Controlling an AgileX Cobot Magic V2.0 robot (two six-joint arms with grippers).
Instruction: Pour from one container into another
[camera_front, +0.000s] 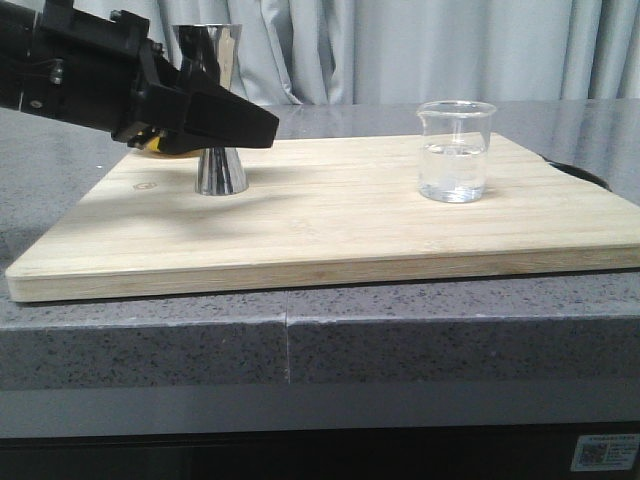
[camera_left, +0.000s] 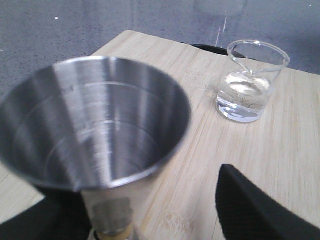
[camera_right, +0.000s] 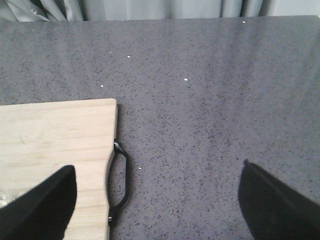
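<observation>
The glass beaker (camera_front: 456, 151), part-filled with clear liquid, is stood on the wooden board (camera_front: 330, 225), well apart from the steel jigger (camera_front: 214, 110). It is judged fragile and slippery, best taken around its wall. The left gripper (camera_front: 205, 120) is set about the jigger's waist; it is partly open; whether it is closing cannot be told. The right gripper (camera_right: 155, 200) is spread wide and empty

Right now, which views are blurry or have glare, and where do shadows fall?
Left wrist view: jigger soft and out of focus, beaker sharper with bright glints. Front view: left gripper casts a shadow across the board. Right wrist view: fingers blurred, counter sharp.
</observation>
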